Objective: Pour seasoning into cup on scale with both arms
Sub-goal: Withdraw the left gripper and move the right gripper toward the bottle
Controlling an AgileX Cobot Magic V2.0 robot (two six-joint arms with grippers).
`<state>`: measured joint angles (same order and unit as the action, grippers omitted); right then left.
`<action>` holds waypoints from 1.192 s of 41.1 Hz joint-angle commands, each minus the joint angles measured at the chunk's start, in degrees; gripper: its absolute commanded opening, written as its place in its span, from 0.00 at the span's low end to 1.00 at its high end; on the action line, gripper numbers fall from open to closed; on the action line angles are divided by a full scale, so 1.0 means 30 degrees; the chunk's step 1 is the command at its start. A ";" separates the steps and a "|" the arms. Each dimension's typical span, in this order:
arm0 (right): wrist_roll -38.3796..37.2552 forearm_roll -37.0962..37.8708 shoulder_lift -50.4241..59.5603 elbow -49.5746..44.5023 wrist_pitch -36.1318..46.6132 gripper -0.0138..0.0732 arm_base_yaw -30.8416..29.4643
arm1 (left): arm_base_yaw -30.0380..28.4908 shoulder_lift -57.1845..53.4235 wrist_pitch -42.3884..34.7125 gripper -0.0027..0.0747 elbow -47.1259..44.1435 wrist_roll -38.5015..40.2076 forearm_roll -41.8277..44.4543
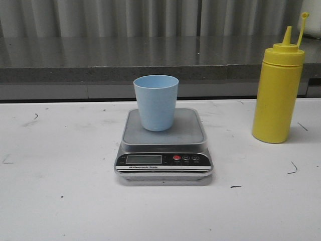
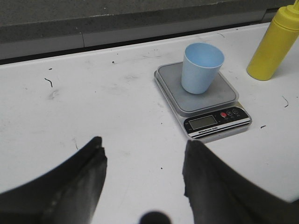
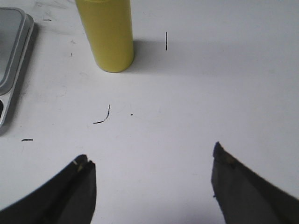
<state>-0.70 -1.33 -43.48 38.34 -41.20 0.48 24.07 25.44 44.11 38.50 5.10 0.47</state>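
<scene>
The pale blue cup stands upright on the steel platform of the silver scale at the table's middle. The yellow seasoning bottle stands upright to the scale's right, its small cap hanging off the nozzle. Neither arm shows in the front view. In the left wrist view my left gripper is open over bare table, short of the scale and cup, with the seasoning bottle beyond. My right gripper is open with nothing between its fingers, well short of the seasoning bottle.
A grey counter ledge and a ribbed wall run along the back of the white table. Small dark scuff marks dot the tabletop. One corner of the scale shows beside the bottle in the right wrist view.
</scene>
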 commanded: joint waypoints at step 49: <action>0.3130 -0.3055 -0.3673 0.1517 0.3657 0.90 0.2768 | -0.0049 0.0060 -0.1486 0.51 0.0470 0.0137 -0.0157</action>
<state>7.87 -8.06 -53.28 41.21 -36.38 8.55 23.97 25.42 44.11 38.45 5.10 0.47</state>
